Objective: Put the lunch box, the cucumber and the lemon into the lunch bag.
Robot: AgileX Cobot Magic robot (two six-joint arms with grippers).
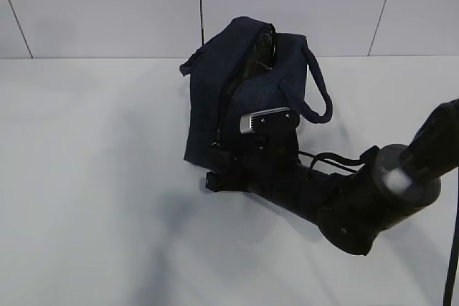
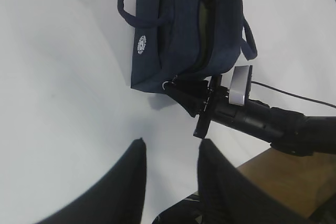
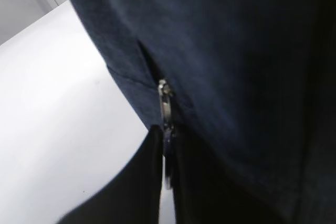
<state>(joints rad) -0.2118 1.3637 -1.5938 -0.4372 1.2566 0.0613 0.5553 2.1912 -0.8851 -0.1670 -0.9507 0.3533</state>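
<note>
The navy lunch bag (image 1: 244,87) stands on the white table with its top zipper open; it also shows in the left wrist view (image 2: 173,24) and fills the right wrist view (image 3: 236,51). A pale green strip (image 2: 202,30) shows inside the opening; I cannot tell what it is. The lunch box, cucumber and lemon are otherwise out of view. My right gripper (image 1: 214,166) is at the bag's near lower end, shut (image 3: 168,142) on the metal zipper pull (image 3: 165,100). My left gripper (image 2: 170,142) is open and empty, high above the table and apart from the bag.
The right arm (image 1: 358,198) lies low across the table from the right, its wrist camera (image 1: 265,118) against the bag. A brown wooden surface (image 2: 278,177) lies past the table edge. A tiled wall (image 1: 107,5) stands behind.
</note>
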